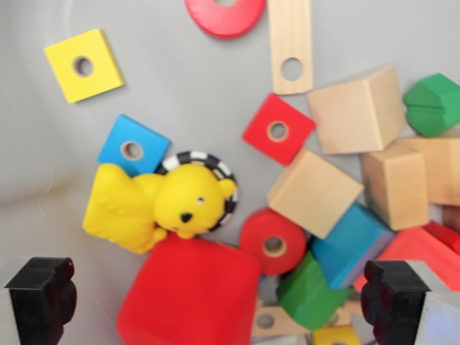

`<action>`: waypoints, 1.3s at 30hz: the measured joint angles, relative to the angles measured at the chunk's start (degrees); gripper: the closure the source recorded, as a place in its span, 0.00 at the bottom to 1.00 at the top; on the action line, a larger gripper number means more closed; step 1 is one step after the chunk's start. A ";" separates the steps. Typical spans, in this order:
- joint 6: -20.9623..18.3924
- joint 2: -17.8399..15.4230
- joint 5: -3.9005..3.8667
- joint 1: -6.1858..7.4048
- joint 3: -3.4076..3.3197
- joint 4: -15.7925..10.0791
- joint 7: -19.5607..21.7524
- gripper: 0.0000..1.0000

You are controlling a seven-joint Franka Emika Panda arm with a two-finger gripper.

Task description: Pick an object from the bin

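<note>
One view only, riding on the wrist and looking straight down into the bin [43, 165]. It sits close above the toys, both fingertips [43, 295] at the bottom corners.

Gripper [215, 298] – two black ribbed fingertips [42, 291], pale grey metal behind each.

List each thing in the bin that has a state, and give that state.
gripper: open, empty, above the big red block
yellow bear toy: lying on its side, leaning on the big red block
yellow square tile: flat, alone
blue square tile: flat, touching the bear
wooden plank: flat
</note>
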 joint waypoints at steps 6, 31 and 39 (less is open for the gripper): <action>2.76 1.03 -0.23 1.07 0.83 -1.89 -2.63 0.00; 13.74 7.21 -5.34 5.70 3.37 -7.05 -9.53 0.00; 17.35 9.54 -9.39 7.32 2.72 -7.09 -9.30 0.00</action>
